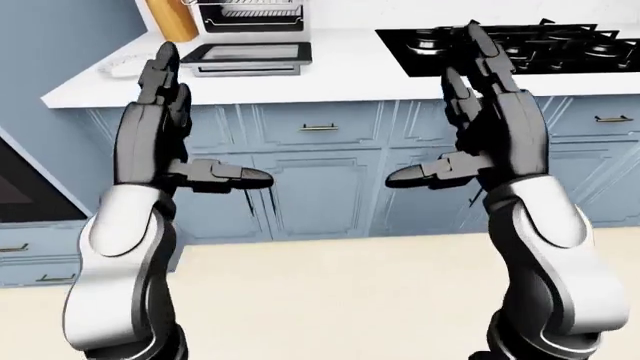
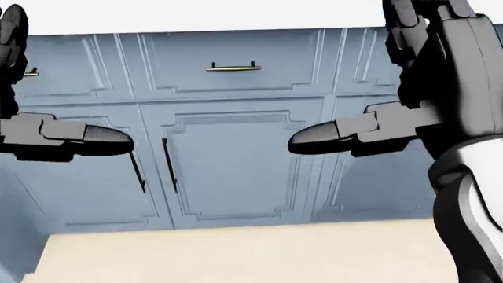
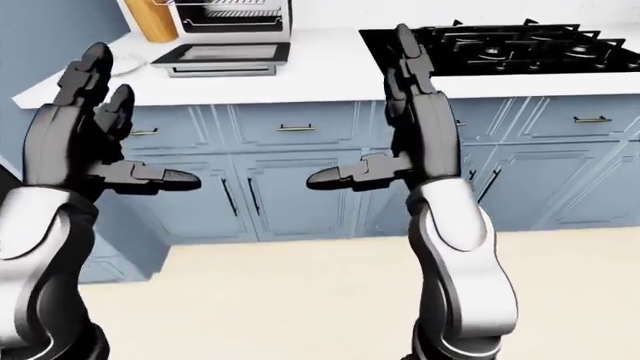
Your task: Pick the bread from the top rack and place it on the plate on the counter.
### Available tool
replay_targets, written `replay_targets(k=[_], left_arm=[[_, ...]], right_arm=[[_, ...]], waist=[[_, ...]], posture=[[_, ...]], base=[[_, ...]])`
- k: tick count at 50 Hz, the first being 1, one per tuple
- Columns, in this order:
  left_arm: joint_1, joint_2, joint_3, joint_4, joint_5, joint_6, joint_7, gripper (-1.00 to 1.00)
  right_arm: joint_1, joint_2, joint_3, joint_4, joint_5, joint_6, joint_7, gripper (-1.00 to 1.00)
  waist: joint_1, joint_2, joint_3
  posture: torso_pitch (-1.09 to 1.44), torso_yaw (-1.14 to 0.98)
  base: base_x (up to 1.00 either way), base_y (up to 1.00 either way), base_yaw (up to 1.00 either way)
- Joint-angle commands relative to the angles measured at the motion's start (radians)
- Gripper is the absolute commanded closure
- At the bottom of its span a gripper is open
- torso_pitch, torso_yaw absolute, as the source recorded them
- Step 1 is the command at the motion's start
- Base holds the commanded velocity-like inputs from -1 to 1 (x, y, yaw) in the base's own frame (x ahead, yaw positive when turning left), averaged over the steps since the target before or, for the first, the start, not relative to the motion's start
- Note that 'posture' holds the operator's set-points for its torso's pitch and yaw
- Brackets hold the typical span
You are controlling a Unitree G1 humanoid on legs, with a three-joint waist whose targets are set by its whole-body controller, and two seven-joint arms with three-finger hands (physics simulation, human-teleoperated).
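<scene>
My left hand (image 1: 195, 124) and right hand (image 1: 440, 112) are both raised at chest height, palms facing each other, fingers straight up and thumbs pointing inward, open and holding nothing. At the top of the left-eye view a toaster oven (image 1: 250, 22) stands on the white counter (image 1: 330, 67) with its door (image 1: 248, 54) folded down and a wire rack (image 1: 245, 9) showing inside. No bread shows in any view. A pale plate (image 1: 118, 66) lies on the counter left of the oven, partly behind my left fingers.
A black gas stove (image 1: 545, 45) is set into the counter at the right. A wooden cylinder (image 1: 172, 19) stands left of the oven. Blue cabinet doors and drawers (image 2: 228, 159) run below the counter, with beige floor (image 1: 330, 292) between them and me. A dark appliance (image 1: 20, 187) sits at far left.
</scene>
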Motion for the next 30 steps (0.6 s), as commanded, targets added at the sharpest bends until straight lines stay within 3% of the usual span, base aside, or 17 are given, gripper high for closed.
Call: replay_targets(k=[1, 5, 11, 15, 16, 19, 25, 26, 28, 30], left_arm=[[-0.029, 0.017, 0.006, -0.029, -0.010, 0.010, 0.005, -1.00], [-0.097, 0.063, 0.030, -0.065, -0.031, 0.090, -0.002, -1.00], [-0.141, 0.091, 0.013, -0.090, -0.038, 0.145, -0.008, -1.00], [-0.153, 0.104, 0.021, -0.084, -0.035, 0.151, -0.015, -1.00], [-0.160, 0.110, 0.020, -0.089, -0.035, 0.161, -0.020, -1.00], [-0.177, 0.121, 0.023, -0.091, -0.035, 0.175, -0.025, -1.00], [-0.179, 0.130, 0.033, -0.101, -0.031, 0.180, -0.028, -1.00], [-0.184, 0.134, 0.031, -0.100, -0.031, 0.182, -0.030, -1.00], [-0.186, 0.137, 0.032, -0.102, -0.030, 0.186, -0.034, -1.00], [-0.187, 0.141, 0.035, -0.103, -0.028, 0.187, -0.037, -1.00]], right_arm=[[-0.063, -0.015, -0.006, -0.028, 0.032, 0.029, -0.011, -1.00], [-0.128, -0.041, -0.017, -0.029, 0.068, 0.078, -0.030, -1.00], [-0.210, -0.077, -0.058, -0.054, 0.137, 0.154, -0.069, -1.00], [-0.194, -0.091, -0.056, -0.064, 0.168, 0.142, -0.093, -1.00], [-0.194, -0.093, -0.059, -0.065, 0.174, 0.143, -0.099, -1.00], [-0.204, -0.102, -0.061, -0.065, 0.198, 0.140, -0.116, -1.00], [-0.225, -0.120, -0.067, -0.052, 0.235, 0.134, -0.141, -1.00], [-0.226, -0.121, -0.065, -0.052, 0.239, 0.129, -0.145, -1.00], [-0.224, -0.120, -0.064, -0.056, 0.248, 0.128, -0.152, -1.00], [-0.221, -0.120, -0.068, -0.057, 0.259, 0.127, -0.158, -1.00]], waist=[[0.001, 0.001, -0.017], [0.001, 0.003, -0.013], [0.004, 0.001, -0.004], [0.006, 0.000, 0.000], [0.003, 0.006, -0.023], [-0.001, 0.007, 0.001], [-0.013, 0.056, 0.011], [-0.012, 0.050, 0.006], [-0.016, 0.054, 0.022], [-0.014, 0.036, 0.017]], posture=[[0.00, 0.00], [0.00, 0.00], [0.00, 0.00], [0.00, 0.00], [0.00, 0.00], [0.00, 0.00], [0.00, 0.00], [0.00, 0.00], [0.00, 0.00], [0.00, 0.00]], base=[[0.02, 0.02, 0.00], [0.02, 0.03, 0.00], [0.02, 0.02, 0.00], [0.02, 0.04, 0.00], [0.06, 0.07, 0.00], [0.16, 0.16, 0.00], [0.21, 0.17, 0.00], [0.32, 0.16, 0.00], [0.38, 0.19, 0.00], [0.38, 0.22, 0.00]])
